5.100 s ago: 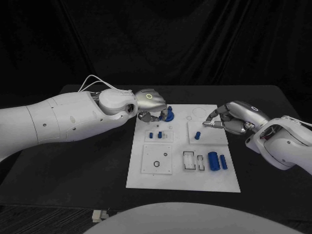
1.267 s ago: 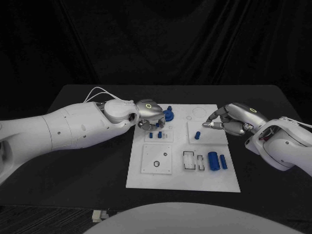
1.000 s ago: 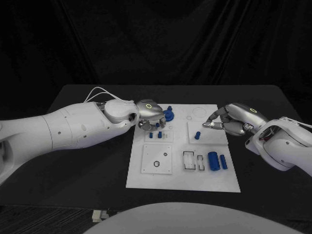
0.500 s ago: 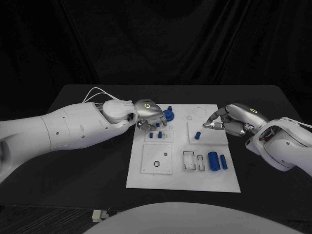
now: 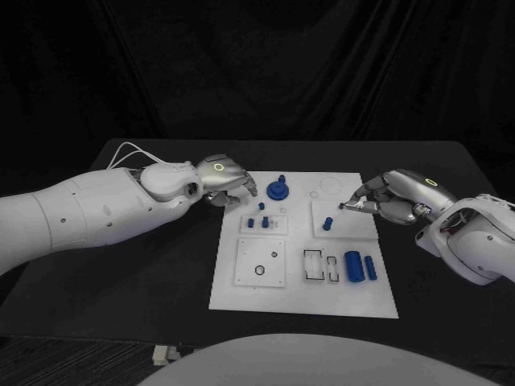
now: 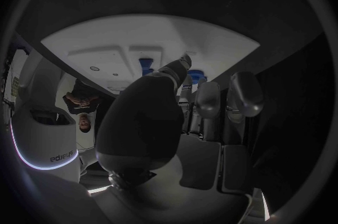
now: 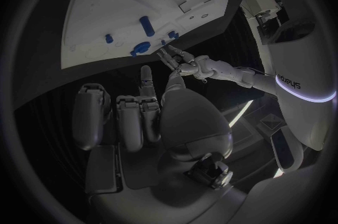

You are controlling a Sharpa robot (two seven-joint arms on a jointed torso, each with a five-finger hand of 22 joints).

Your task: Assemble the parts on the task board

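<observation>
Both arms were glossy white, bulky rounded shells; left arm [image 5: 72,211] entered from the frame's left edge, right arm [image 5: 490,245] from the lower right; thin white cables looped over each near the wrist; left hand [image 5: 225,180] and right hand [image 5: 399,193] were silver metal with segmented fingers, each with a small green-lit ring on its back; wrist views showed dark grey palms, padded fingers [image 7: 130,120]; the white shell carried a glowing strip and dark lettering, partly unreadable.
</observation>
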